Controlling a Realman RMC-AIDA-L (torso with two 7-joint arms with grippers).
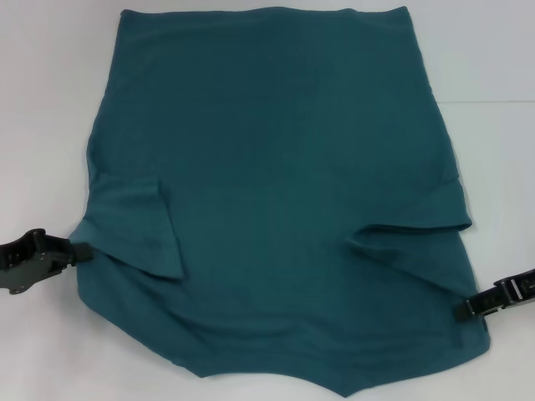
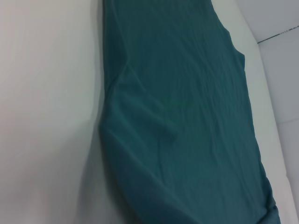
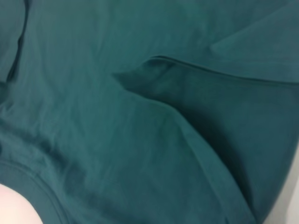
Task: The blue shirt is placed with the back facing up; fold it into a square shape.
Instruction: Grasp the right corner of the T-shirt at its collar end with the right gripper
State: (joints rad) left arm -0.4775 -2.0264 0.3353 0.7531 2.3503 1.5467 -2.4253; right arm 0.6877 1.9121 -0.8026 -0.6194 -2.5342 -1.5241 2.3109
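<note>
The blue shirt (image 1: 284,192) lies flat on the white table, plain side up, no lettering showing. Both short sleeves are folded inward onto the body, the left one (image 1: 146,234) and the right one (image 1: 418,225). The near edge comes to a point at the front. My left gripper (image 1: 79,251) is at the shirt's left edge by the sleeve, shut on the cloth. My right gripper (image 1: 464,311) is at the shirt's right edge, part open. The shirt also fills the left wrist view (image 2: 187,116) and the right wrist view (image 3: 117,116), where the sleeve fold (image 3: 187,88) shows.
The white table (image 1: 42,100) surrounds the shirt on the left, right and far sides. A thin seam line (image 1: 493,101) crosses the table at the far right.
</note>
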